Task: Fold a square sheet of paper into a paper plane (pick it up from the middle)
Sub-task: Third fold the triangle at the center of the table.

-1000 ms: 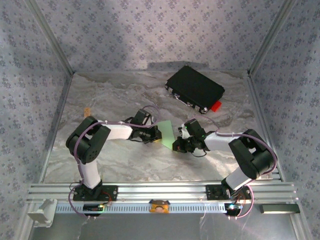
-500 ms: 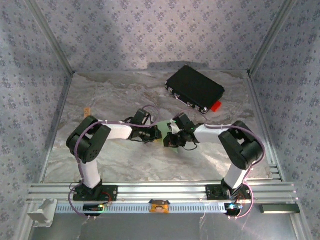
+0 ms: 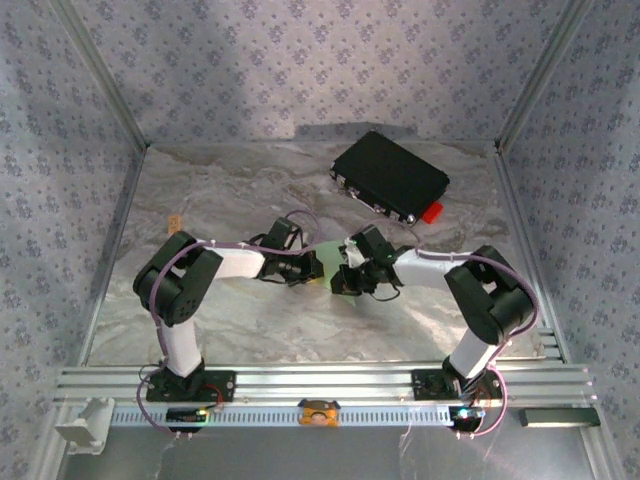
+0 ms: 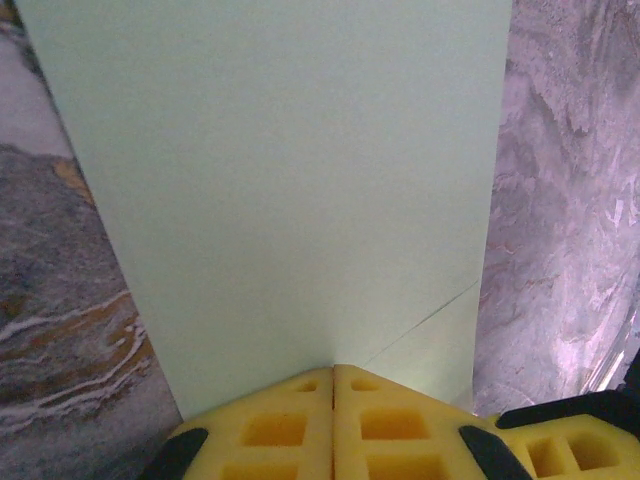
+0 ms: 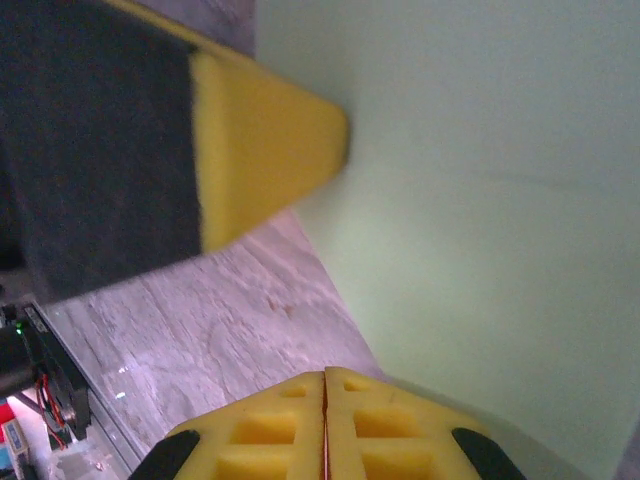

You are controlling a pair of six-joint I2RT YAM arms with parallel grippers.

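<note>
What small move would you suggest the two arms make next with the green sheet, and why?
Probably the right tool should ease its edge of the square sheet of paper down onto the table to set the fold. Both tools look shut on the sheet and sit close together, and the left tool pinches it beside a faint diagonal crease.

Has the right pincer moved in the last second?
Yes. Against the black case, which stayed put, the right pincer has shifted left toward the left pincer, covering more of the paper.
</note>
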